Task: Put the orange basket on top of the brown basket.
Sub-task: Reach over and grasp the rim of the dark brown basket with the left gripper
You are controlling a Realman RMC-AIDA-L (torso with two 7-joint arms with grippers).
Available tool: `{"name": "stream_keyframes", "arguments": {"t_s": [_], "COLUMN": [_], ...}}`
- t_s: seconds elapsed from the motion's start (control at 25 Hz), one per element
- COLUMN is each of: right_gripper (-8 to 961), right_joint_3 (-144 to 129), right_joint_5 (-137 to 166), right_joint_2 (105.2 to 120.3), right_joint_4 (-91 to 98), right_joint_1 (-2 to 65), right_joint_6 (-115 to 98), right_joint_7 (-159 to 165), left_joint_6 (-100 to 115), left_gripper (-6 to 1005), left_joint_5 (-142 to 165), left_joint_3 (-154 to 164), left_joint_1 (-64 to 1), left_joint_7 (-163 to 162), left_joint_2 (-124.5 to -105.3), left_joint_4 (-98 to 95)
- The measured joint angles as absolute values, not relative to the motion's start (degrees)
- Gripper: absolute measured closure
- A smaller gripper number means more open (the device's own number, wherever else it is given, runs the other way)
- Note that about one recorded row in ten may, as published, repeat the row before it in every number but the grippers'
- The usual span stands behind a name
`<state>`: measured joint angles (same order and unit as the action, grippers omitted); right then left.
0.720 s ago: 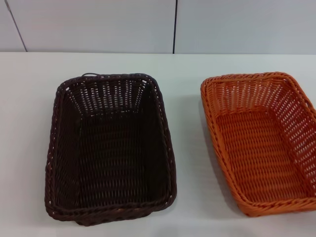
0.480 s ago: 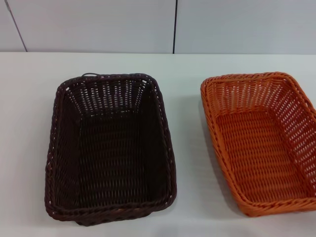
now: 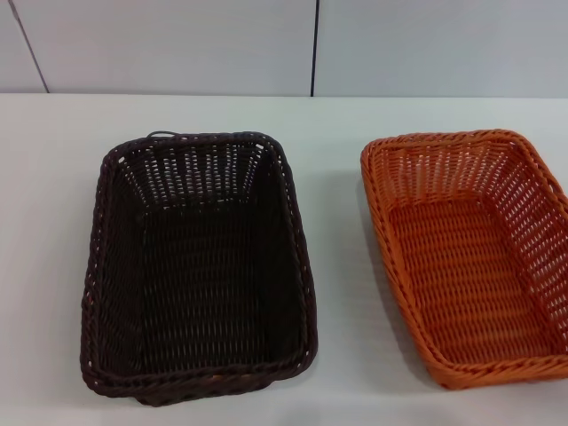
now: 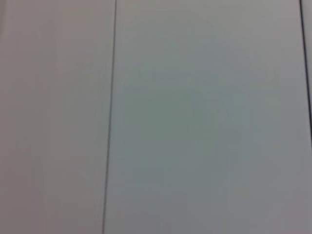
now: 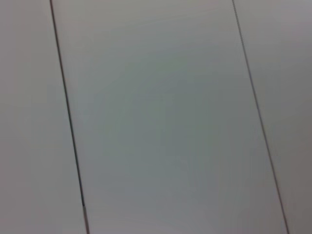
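The brown basket [image 3: 200,266] sits empty on the white table at the left of the head view. The orange basket [image 3: 470,257] sits empty on the table at the right, apart from the brown one, its right side cut by the view's edge. Neither gripper shows in the head view. Both wrist views show only pale wall panels with dark seams.
The white table [image 3: 337,266] runs back to a pale panelled wall [image 3: 177,44]. A bare strip of table lies between the two baskets.
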<state>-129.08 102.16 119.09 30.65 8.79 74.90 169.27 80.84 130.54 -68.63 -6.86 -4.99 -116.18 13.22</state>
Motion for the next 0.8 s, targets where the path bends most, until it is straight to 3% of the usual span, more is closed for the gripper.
{"name": "stream_keyframes", "arguments": {"t_s": [0.12,0.2,0.28,0.32,0.4,0.64,0.72,0.76,0.8], "right_gripper": [178,178,178,178,178,179,179,179,179], "right_joint_3": [-129.06,-128.90,-128.72,-128.56,-128.23,-128.12,-128.06,-127.96,-127.64], "right_joint_5": [102.20,102.17,102.00,101.98,101.95,101.92,101.91,101.90,101.89], "right_joint_2": [119.09,119.04,119.00,119.00,119.00,119.00,118.98,118.97,118.93], "right_joint_4": [30.72,30.74,30.73,30.72,30.69,30.51,30.38,30.30,30.15], "right_joint_1": [8.88,8.88,8.87,8.87,8.86,8.98,9.13,9.23,9.45], "right_joint_6": [74.90,74.84,74.78,74.74,74.63,74.52,74.42,74.30,74.01], "right_joint_7": [169.27,169.27,169.27,169.27,169.26,169.26,169.26,169.26,169.26], "left_joint_6": [77.27,65.75,63.07,55.23,43.94,37.18,-0.12,-0.12,-18.98], "left_gripper": [215,215,215,215,215,216,216,217,217], "left_joint_5": [132.94,137.91,138.87,141.47,146.32,149.85,159.24,159.24,160.09], "left_joint_3": [-68.11,-68.38,-68.63,-70.02,-73.57,-76.24,-84.09,-84.09,-86.61], "left_joint_1": [-5.45,-0.69,0.17,2.84,6.00,7.77,12.77,12.77,11.63], "left_joint_7": [-5.83,-7.60,-7.54,-6.71,-4.65,-4.03,-2.73,-2.73,1.31], "left_joint_2": [-113.78,-109.04,-108.33,-106.39,-105.35,-105.56,-108.58,-108.58,-110.95], "left_joint_4": [18.96,32.38,35.24,43.55,54.53,60.32,87.79,87.79,97.26]}}
